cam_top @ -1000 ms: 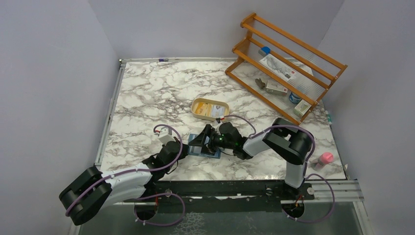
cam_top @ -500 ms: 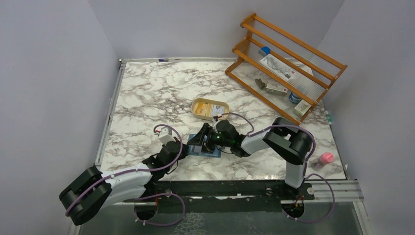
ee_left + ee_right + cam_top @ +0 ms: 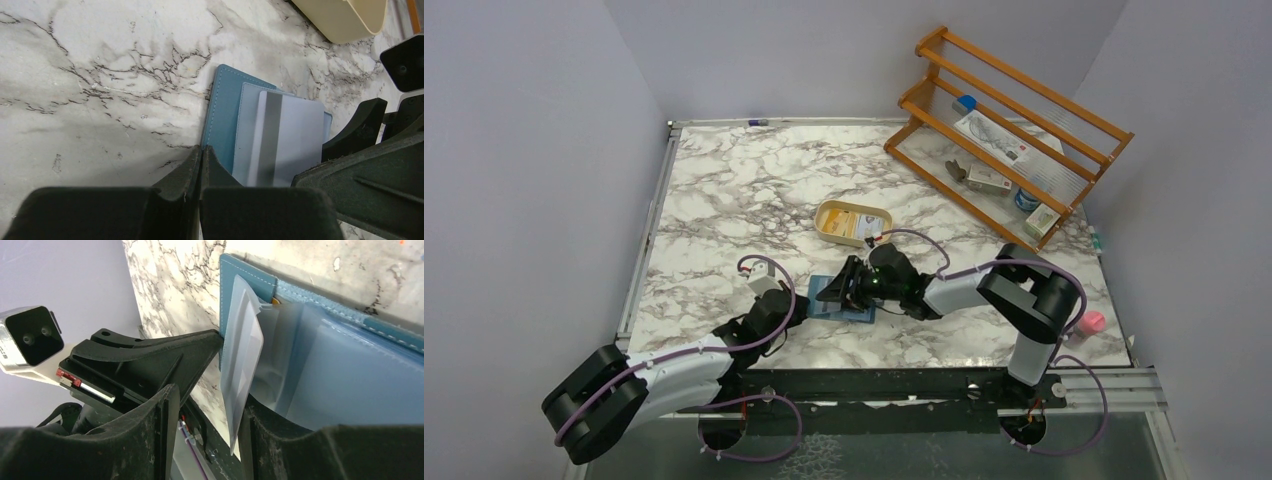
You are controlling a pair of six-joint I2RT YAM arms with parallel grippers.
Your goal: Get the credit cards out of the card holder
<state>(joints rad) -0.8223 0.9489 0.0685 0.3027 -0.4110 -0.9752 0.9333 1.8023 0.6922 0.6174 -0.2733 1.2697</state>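
The right gripper (image 3: 209, 407) stands half open astride a pale card (image 3: 242, 350) that rises edge-on out of the card holder (image 3: 222, 110). One finger looks to be against the card and there is a clear gap on the other side, so I would not call it gripped yet. The left gripper (image 3: 200, 152) is fully closed, its tips pressed down at the holder's outer edge to pin it flat on the worktop (image 3: 724, 190). The holder lies open near the front, between the two arms. The tan dish (image 3: 829, 212) just beyond it already shows something yellow-orange inside, so part of the job seems done. Left to do are this pale card, which has a dark stripe, and at least an orange sliver (image 3: 275, 301) tucked in a pocket. It is tight here, because the two grippers nearly meet over the holder's edge. The clean way out looks to be up and toward the dish. Bare marble lies to the left and far side, and the wooden rack (image 3: 1014, 90) stands well apart.
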